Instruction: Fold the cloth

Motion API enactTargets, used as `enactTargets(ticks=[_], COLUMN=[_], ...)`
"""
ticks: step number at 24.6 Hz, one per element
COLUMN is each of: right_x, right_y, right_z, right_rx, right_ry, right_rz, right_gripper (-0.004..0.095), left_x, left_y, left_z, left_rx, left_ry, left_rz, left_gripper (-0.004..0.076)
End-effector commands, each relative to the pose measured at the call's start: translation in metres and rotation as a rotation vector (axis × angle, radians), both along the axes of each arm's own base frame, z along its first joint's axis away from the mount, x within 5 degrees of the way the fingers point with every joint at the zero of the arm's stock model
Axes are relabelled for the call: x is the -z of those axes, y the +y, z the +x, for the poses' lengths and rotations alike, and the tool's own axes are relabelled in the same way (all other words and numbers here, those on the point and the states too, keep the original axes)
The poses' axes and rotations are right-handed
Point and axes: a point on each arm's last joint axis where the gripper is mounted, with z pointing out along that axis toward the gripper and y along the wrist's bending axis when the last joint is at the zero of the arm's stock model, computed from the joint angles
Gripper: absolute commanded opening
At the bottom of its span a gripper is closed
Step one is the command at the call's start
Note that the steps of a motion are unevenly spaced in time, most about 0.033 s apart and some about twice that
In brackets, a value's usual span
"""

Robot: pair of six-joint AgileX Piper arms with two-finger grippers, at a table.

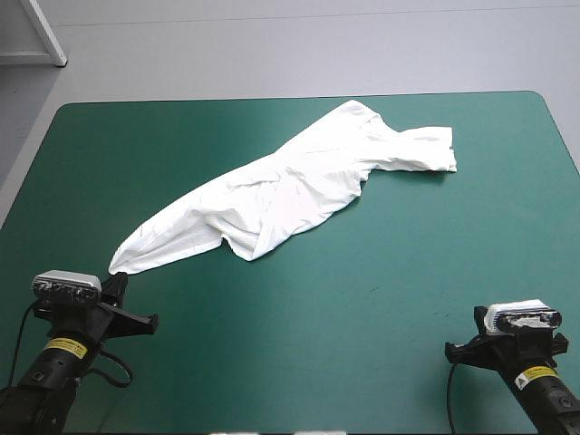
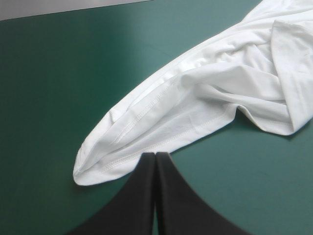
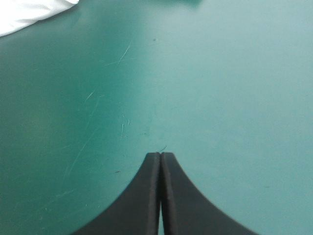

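Observation:
The white T-shirt [image 1: 290, 181] lies stretched in a long diagonal band on the teal-green cover, from the near left toward the far right. Its narrow hemmed end [image 2: 93, 171] lies just ahead of and beside my left gripper [image 2: 155, 155], which is shut. The fingertips are in the air above the table, and no cloth shows between them. In the high view this gripper [image 1: 118, 283] sits at the shirt's near corner. My right gripper [image 3: 160, 155] is shut over bare cover near the table's front right [image 1: 485, 317]. Only a corner of the T-shirt [image 3: 29, 12] shows far ahead of it.
The table's far edge [image 1: 299, 100] runs just beyond the shirt's sleeve end [image 1: 430, 149]. Bare teal-green cover [image 1: 362, 299] stretches between the shirt and the right arm. A white frame [image 1: 36, 36] stands off the table at the far left.

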Motion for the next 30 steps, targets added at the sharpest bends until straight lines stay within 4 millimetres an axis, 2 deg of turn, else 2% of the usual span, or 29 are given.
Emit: enactTargets(ticks=[1, 10, 11, 12, 13, 15, 17, 19, 24, 26, 28, 30], right_x=[-0.014, -0.009, -0.009, -0.012, -0.018, -0.031, -0.041, -0.053, -0.088, -0.103, -0.122, -0.133], right_y=[0.0, 0.0, 0.001, 0.002, 0.002, 0.002, 0.001, 0.001, 0.004, 0.005, 0.005, 0.007], right_z=[0.005, 0.003, 0.002, 0.001, 0.001, 0.001, 0.001, 0.002, 0.015, 0.024, 0.041, 0.054], right_rx=[0.004, 0.003, 0.009, 0.01, 0.008, 0.004, 0.002, 0.0, -0.018, -0.024, -0.02, -0.02], right_ry=[-0.08, -0.018, 0.007, 0.016, 0.017, -0.006, -0.019, -0.021, 0.02, 0.03, 0.037, 0.052], right_rz=[0.009, 0.012, 0.044, 0.059, 0.067, 0.06, 0.037, 0.03, 0.003, -0.015, -0.042, -0.048], right_gripper=[-0.0014, -0.001, 0.0037, 0.0145, 0.0314, 0.0703, 0.0807, 0.0794, 0.0763, 0.0763, 0.0762, 0.0763], left_x=[-0.014, -0.016, -0.016, -0.016, -0.017, -0.017, -0.018, -0.022, -0.023, -0.018, -0.009, 0.0], left_y=[0.0, 0.0, -0.001, -0.001, -0.001, -0.001, -0.002, -0.002, 0.0, 0.002, 0.001, -0.001], left_z=[0.003, 0.003, 0.003, 0.003, 0.003, 0.001, 0.001, 0.002, 0.021, 0.034, 0.057, 0.074], left_rx=[-0.004, -0.004, -0.004, -0.005, -0.006, -0.005, -0.01, -0.032, -0.117, -0.173, -0.196, -0.209], left_ry=[-0.088, -0.11, -0.109, -0.109, -0.103, -0.055, -0.034, -0.02, 0.117, 0.21, 0.304, 0.337], left_rz=[-0.026, -0.029, -0.031, -0.037, -0.052, -0.058, -0.081, -0.139, -0.19, -0.162, -0.137, -0.162], left_gripper=[-0.001, -0.001, -0.0003, 0.0033, 0.0106, 0.0341, 0.0508, 0.0571, 0.0527, 0.0527, 0.0527, 0.0527])
